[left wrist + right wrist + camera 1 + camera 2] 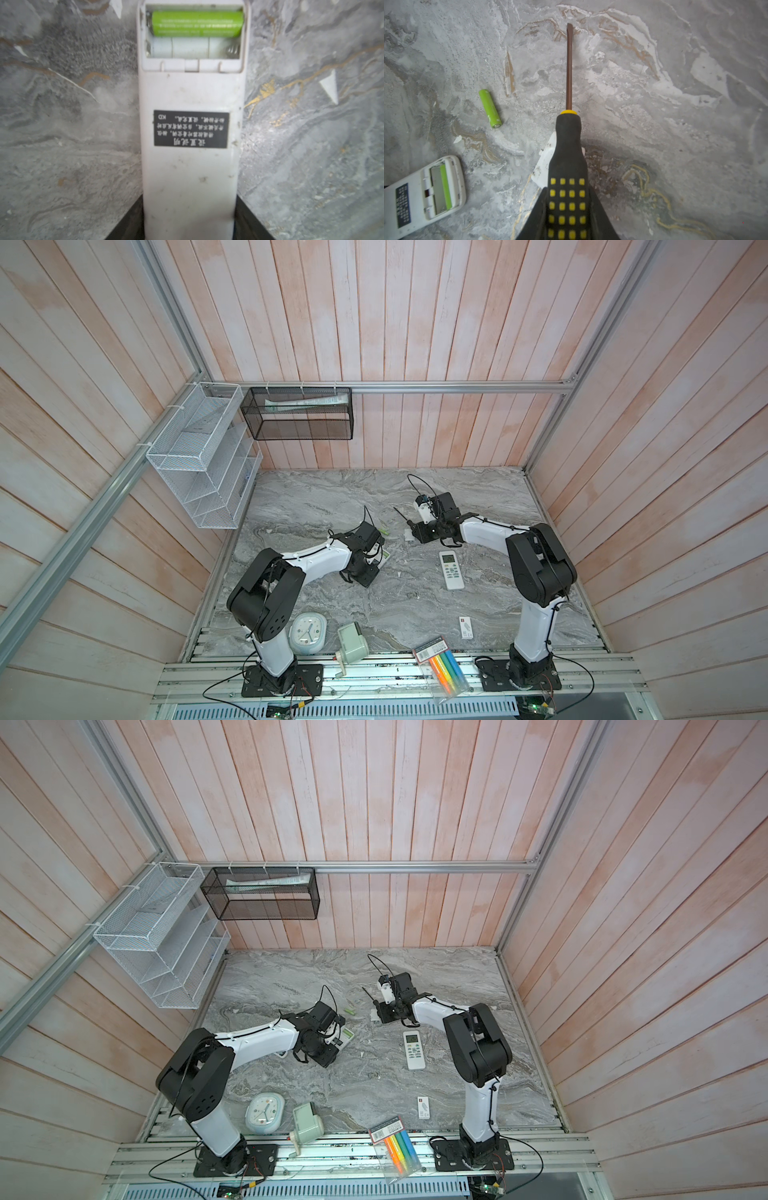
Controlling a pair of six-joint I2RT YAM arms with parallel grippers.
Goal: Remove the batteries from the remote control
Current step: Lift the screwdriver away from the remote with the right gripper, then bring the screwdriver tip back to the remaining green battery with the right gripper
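Centre of tabletop [316,497]: left gripper [189,228] clamps remote [191,166], one green battery [197,24] seated. Right gripper [566,218] grips screwdriver [569,66]; second battery [490,108] lies loose.

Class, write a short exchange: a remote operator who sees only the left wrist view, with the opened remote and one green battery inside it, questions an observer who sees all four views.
Operator: The remote shows one loaded battery and one empty slot. Is any battery outside it?
Observer: Yes. A loose battery, also green, lies on the table, apart from the remote.
Operator: What is the right gripper doing?
Observer: It is shut on a screwdriver, with the blade clear of the remote.
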